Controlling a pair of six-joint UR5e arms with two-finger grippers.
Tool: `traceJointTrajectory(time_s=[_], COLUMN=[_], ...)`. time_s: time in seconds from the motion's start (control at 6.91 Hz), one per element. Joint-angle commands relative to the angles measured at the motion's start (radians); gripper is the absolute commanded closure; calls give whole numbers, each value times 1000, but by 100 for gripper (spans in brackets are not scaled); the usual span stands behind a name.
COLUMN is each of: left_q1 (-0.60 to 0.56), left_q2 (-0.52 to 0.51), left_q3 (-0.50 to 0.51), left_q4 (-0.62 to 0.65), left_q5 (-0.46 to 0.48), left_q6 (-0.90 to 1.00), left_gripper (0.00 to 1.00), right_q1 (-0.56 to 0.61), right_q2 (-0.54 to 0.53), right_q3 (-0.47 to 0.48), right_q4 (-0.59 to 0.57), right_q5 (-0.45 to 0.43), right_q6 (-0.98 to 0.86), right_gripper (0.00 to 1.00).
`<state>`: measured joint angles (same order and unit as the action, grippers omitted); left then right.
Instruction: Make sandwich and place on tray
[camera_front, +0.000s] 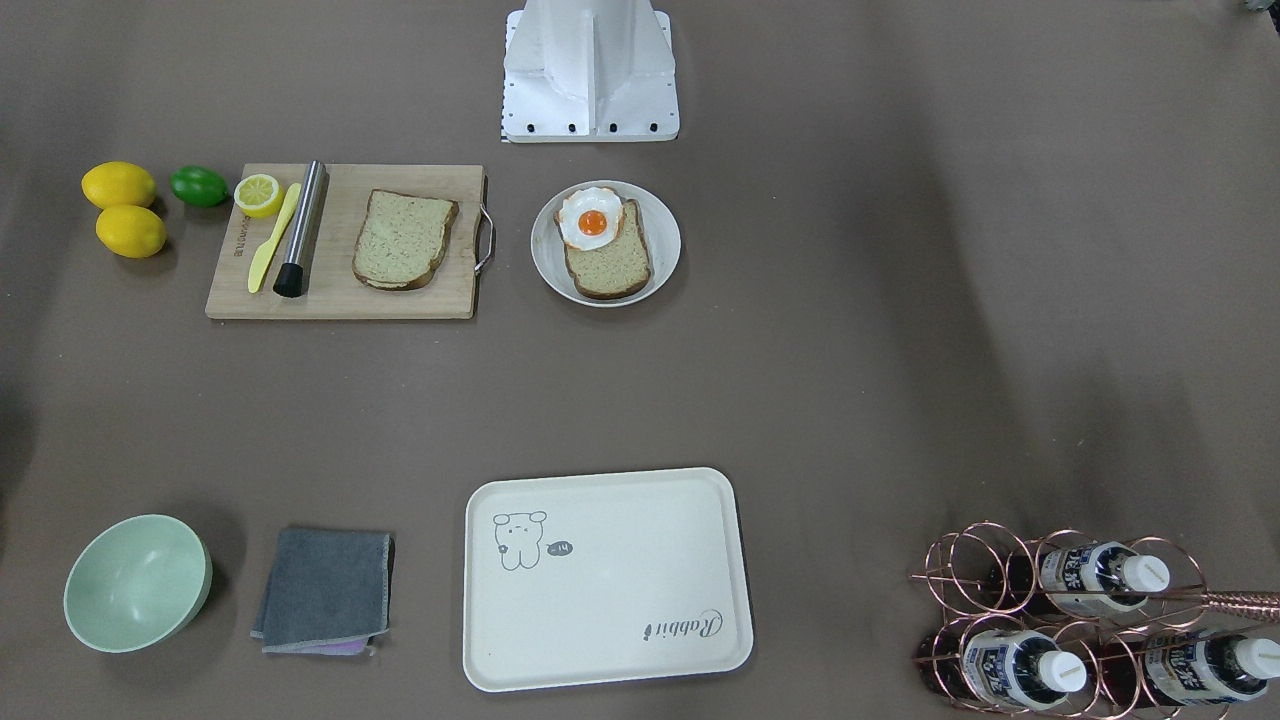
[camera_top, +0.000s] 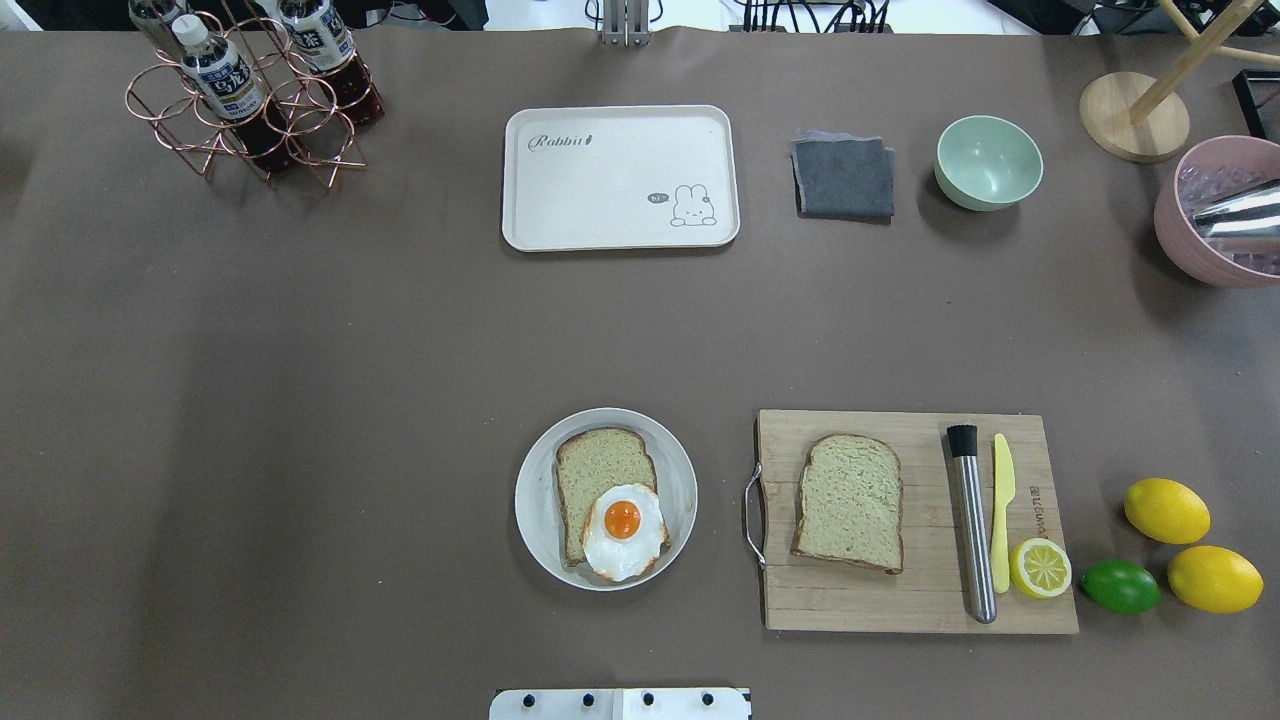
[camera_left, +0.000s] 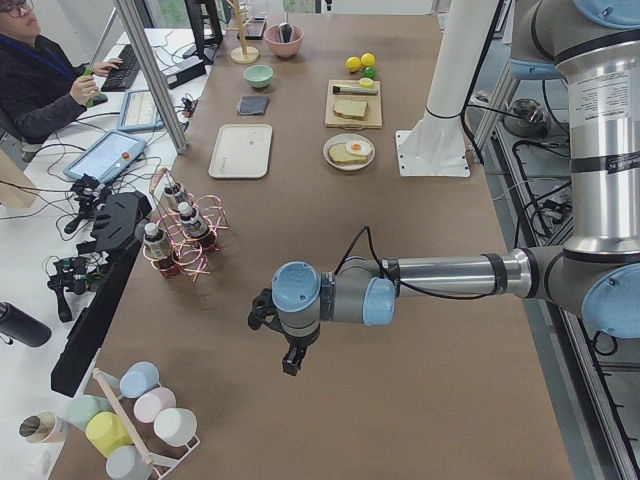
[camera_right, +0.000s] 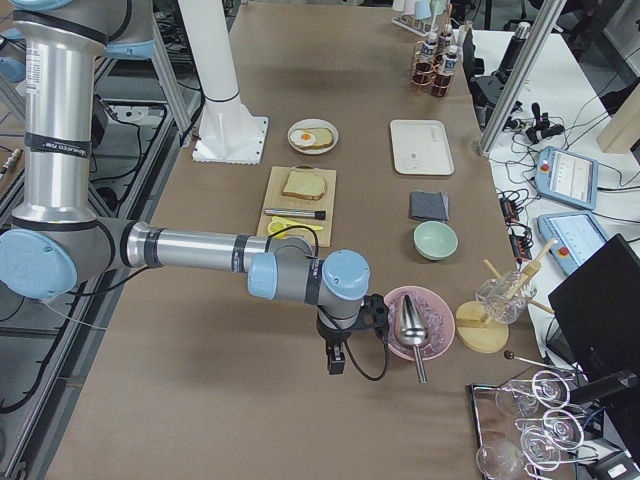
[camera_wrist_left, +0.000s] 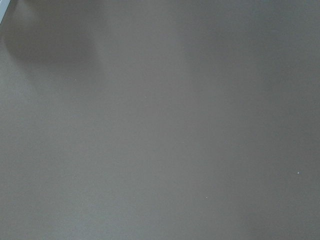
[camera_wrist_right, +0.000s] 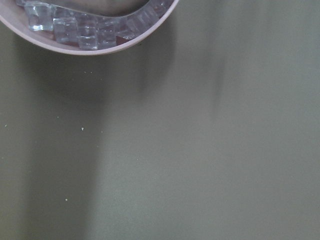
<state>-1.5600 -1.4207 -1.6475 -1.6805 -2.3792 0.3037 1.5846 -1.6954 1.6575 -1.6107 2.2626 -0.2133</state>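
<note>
One bread slice lies on a round white plate with the fried egg on top of its near end. A second bread slice lies on the wooden cutting board. The cream tray stands at the far side with nothing on it; it also shows in the front-facing view. My left gripper hangs over bare table far to the left. My right gripper hangs far to the right beside a pink bowl. I cannot tell whether either is open or shut.
A metal rod, a yellow knife and a lemon half lie on the board. Two lemons and a lime lie right of it. A grey cloth, a green bowl and a bottle rack stand at the far side.
</note>
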Motion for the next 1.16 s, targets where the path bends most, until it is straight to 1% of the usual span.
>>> traceJointTrajectory(time_s=[0.0, 0.43, 0.72, 1.01], left_q1=[0, 0, -5, -21], left_q2=[-3, -1, -30, -37], left_q3=[2, 2, 2, -6], left_q4=[1, 1, 10, -8], left_q5=[1, 1, 2, -3], left_q6=[0, 0, -12, -9], left_gripper=[1, 1, 1, 1], right_q1=[0, 0, 0, 0], right_q2=[2, 2, 2, 0], right_q3=[1, 1, 1, 1], right_q4=[0, 0, 0, 0], right_q5=[0, 0, 2, 2], right_q6=[0, 0, 0, 0], right_gripper=[0, 0, 0, 0])
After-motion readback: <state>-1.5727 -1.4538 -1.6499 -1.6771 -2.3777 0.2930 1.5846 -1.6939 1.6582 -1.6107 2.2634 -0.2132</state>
